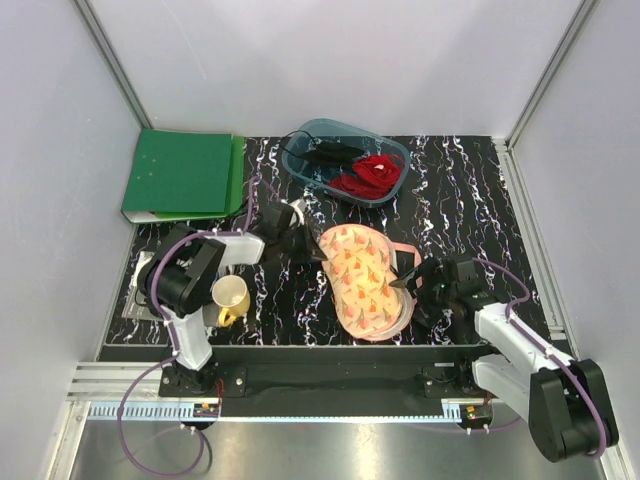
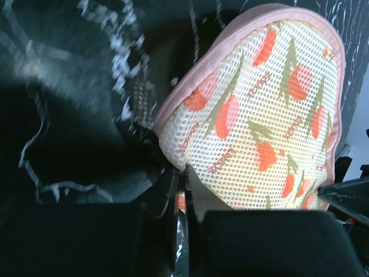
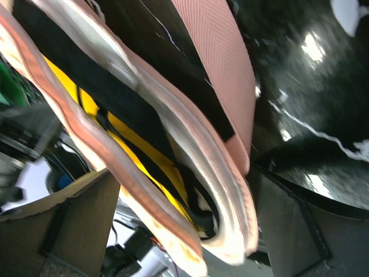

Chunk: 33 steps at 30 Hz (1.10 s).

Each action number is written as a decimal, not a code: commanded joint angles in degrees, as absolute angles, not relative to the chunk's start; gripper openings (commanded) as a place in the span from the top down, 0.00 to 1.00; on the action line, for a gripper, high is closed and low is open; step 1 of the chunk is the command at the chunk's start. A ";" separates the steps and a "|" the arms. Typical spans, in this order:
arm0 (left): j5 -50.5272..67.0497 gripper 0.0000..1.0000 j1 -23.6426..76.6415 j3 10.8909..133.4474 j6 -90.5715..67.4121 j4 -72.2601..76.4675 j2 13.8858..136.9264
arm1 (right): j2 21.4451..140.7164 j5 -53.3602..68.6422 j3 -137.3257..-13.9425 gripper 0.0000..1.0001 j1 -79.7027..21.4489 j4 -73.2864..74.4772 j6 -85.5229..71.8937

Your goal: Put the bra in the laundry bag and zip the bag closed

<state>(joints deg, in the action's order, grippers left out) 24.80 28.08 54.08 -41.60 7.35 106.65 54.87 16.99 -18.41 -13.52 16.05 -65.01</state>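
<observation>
The laundry bag [image 1: 362, 280] lies mid-table, its two peach halves folded nearly together with the printed mesh side up. My left gripper [image 1: 298, 243] is shut on the bag's left rim; the left wrist view shows its jaws [image 2: 183, 187] pinching the pink-trimmed edge of the bag [image 2: 259, 115]. My right gripper [image 1: 410, 280] is open at the bag's right edge. In the right wrist view its fingers [image 3: 75, 225] straddle the gaping rim of the bag [image 3: 219, 63], between whose halves lies the yellow bra [image 3: 138, 144] with its black straps.
A blue-grey tub [image 1: 345, 160] at the back holds a red garment [image 1: 378, 172] and a black garment [image 1: 325, 152]. A green binder [image 1: 185, 175] lies at the back left. A yellow mug [image 1: 232, 298] stands by the left arm's base.
</observation>
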 commanded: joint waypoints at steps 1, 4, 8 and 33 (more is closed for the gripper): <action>23.91 0.96 28.12 45.65 -44.72 15.45 100.29 | 59.05 12.40 -20.30 0.00 -13.89 9.94 -65.84; 22.86 1.00 29.18 41.06 -47.36 18.53 96.44 | 64.32 11.34 -24.77 0.00 -13.71 9.93 -62.68; 19.78 0.98 33.82 30.62 -53.95 24.07 90.80 | 72.23 10.90 -33.63 0.00 -12.49 10.10 -56.62; 11.86 0.02 44.67 31.62 -44.74 1.60 67.85 | 58.30 15.22 -49.66 0.00 -17.20 45.26 -41.47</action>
